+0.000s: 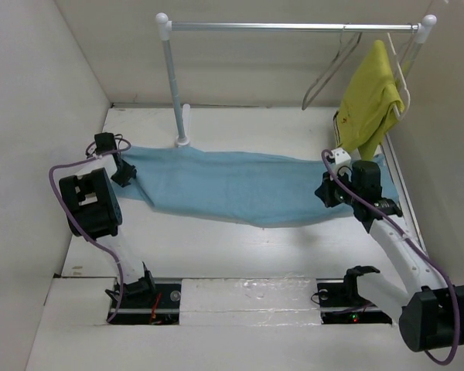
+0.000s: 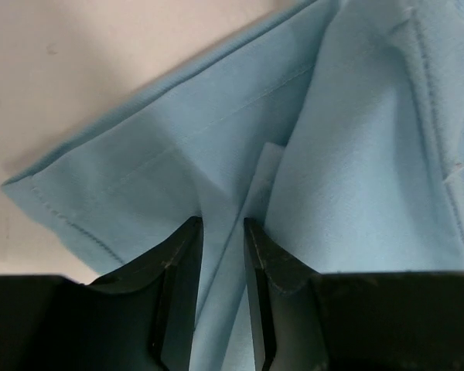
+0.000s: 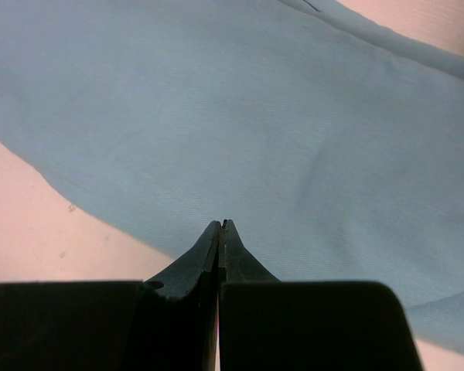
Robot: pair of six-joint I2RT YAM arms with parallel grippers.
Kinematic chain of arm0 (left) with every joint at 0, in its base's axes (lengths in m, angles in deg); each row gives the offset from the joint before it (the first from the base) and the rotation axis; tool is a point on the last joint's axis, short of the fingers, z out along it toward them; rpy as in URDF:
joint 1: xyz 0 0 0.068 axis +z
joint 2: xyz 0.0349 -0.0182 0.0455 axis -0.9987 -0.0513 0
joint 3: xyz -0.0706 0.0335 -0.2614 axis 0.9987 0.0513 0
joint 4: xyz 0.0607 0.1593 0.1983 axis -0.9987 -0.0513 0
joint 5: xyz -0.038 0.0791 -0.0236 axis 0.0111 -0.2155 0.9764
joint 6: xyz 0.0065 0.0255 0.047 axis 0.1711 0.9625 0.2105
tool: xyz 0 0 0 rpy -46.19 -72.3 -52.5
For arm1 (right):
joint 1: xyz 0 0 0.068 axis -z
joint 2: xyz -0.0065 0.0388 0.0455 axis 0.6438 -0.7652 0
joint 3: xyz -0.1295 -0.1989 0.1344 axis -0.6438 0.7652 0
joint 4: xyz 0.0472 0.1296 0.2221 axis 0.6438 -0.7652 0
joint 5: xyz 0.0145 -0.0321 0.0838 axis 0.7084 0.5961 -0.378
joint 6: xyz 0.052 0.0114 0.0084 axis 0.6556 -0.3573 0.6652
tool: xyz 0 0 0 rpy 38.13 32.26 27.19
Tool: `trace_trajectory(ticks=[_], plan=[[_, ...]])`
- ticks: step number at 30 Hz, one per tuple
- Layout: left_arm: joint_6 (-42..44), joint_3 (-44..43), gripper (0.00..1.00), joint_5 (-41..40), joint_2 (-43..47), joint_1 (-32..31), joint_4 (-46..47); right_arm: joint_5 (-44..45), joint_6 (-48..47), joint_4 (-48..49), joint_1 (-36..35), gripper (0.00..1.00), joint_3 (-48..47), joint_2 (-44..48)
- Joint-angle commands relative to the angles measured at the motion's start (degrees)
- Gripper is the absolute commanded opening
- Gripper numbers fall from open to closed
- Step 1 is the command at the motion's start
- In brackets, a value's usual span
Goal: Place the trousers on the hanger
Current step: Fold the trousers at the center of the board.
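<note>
Left pincer is open around a raised fold of the large, light sky-blue trousers of thin soft cloth; the fold runs up between its two black fingers, beside a stitched hem. The right pincer has its fingers pressed together, tips meeting over the trousers' near edge; whether any cloth is nipped between them I cannot tell. From above, the trousers lie spread flat across the white bench, stretched from the left pincer at one end to well past the right pincer at the other. A silver metal rail on white posts stands behind, and its left post foot touches the trousers' far edge. The thin grey wire hanger hangs bare from the rail, well apart from the trousers. Beside it, a yellow-green garment hangs on a whitish hanger.
</note>
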Motion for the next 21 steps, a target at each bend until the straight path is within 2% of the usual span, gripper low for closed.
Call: trace_trajectory(ticks=[1, 9, 15, 21], plan=[[0.4, -3.2, 0.25, 0.9, -2.0, -1.7, 0.1, 2.4, 0.4, 0.8, -3.7, 0.0, -2.7, -0.2], [-0.7, -1.7, 0.25, 1.3, 0.8, -1.7, 2.4, 6.2, 1.8, 1.7, -11.7, 0.0, -4.0, -2.9], [0.2, -5.0, 0.27, 1.3, -2.4, -1.7, 0.3, 7.1, 2.7, 2.9, -14.5, 0.0, -4.1, -4.2], [0.0, -3.9, 0.25, 4.6, -0.9, -1.7, 2.5, 8.4, 2.4, 2.5, -17.2, 0.0, -5.0, -5.4]])
